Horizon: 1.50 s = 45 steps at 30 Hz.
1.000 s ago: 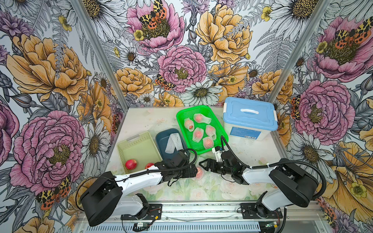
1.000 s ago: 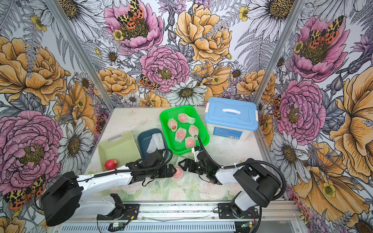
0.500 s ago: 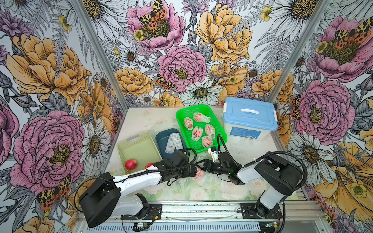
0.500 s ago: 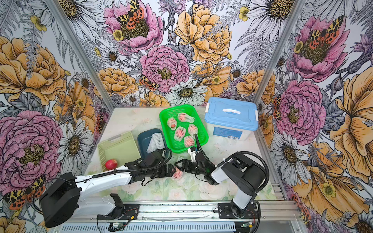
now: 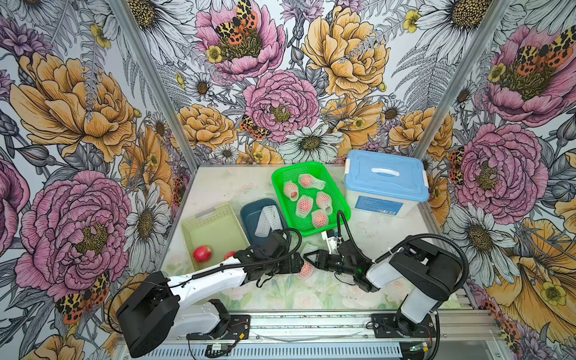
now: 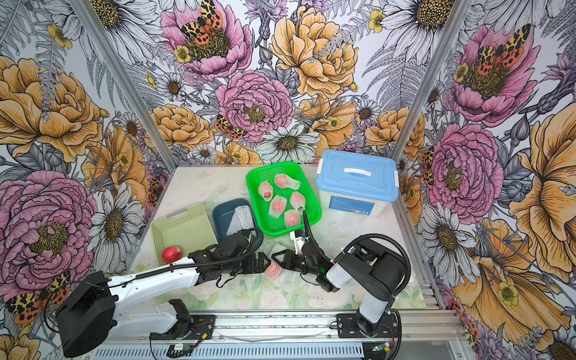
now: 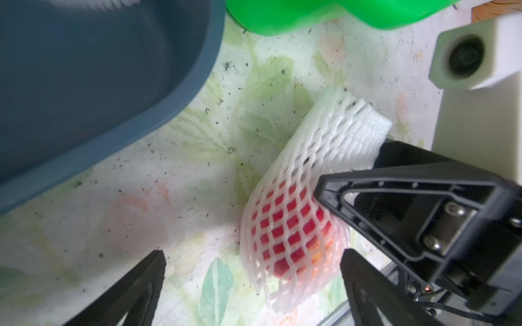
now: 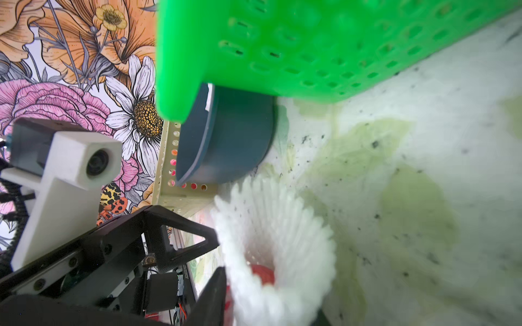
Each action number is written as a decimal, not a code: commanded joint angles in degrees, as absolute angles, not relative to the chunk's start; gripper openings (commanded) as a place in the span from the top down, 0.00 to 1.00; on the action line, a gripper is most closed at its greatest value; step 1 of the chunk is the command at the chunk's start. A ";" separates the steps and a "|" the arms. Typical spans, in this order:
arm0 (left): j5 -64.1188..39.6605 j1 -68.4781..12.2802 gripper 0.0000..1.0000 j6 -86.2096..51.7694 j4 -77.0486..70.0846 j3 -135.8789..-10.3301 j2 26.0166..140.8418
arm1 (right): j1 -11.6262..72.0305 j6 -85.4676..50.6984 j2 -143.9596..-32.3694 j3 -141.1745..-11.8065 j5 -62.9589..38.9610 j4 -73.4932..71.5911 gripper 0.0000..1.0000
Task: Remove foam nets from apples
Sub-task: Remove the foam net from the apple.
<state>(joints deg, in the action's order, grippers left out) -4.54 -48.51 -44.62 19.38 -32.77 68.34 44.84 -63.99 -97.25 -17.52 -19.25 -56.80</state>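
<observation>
Working the netted apple (image 5: 305,270) that's lying on the counter (image 5: 374,229) near the front edge, right between my two arms. The net (image 7: 339,132) runs roughly front to back, so it sits crosswise to both tools: apple bulging in the near end, empty floppy end pointing back toward the green basket (image 5: 275,187). My right tool (image 7: 353,166) has its fingers on either side of that empty end, which is still flared open, and I can't tell how firm the pinch is, if there is one yet. My left tool (image 7: 252,254) is spread wide and holding nothing, with the apple end sitting inside the gap but way over toward one finger. Both arms are equally close, basically nose to nose. My guess is the next bit comes down to the left closing on the apple while the right drags the net off along its length. The counter is flat with dark specks on it. Room is tight behind, with the blue tub (image 5: 245,215) and green basket just there; the sides look more open.
</observation>
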 commanded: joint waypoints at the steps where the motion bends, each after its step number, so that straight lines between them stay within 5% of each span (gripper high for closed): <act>1: -4.58 -47.93 0.01 -43.33 20.88 -33.52 65.74 | 45.09 -64.16 -95.40 -15.29 -14.27 -60.85 0.70; 14: -9.52 -48.11 0.01 -47.11 20.53 -26.61 53.24 | 49.28 -67.01 -93.66 -6.37 -0.25 -66.44 1.00; 17: -10.75 -47.98 0.03 -49.31 16.13 -23.32 50.98 | 50.15 -67.24 -92.62 -5.17 3.31 -65.65 1.00; 22: -11.60 -48.59 0.16 -50.97 10.11 -20.14 50.49 | 52.46 -66.35 -89.95 -5.81 7.84 -59.03 1.00; 34: -14.40 -48.73 0.69 -53.49 -1.71 -17.87 55.65 | 54.01 -64.82 -87.80 -10.19 9.49 -47.90 1.00; 45: -17.52 -49.33 0.70 -52.26 -8.95 -21.15 66.63 | 53.80 -64.95 -89.58 -10.03 8.84 -50.03 1.00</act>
<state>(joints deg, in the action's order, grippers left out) -15.46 -48.88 -53.58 -5.32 -18.79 64.64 53.67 -65.98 -88.58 -9.37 7.79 -49.56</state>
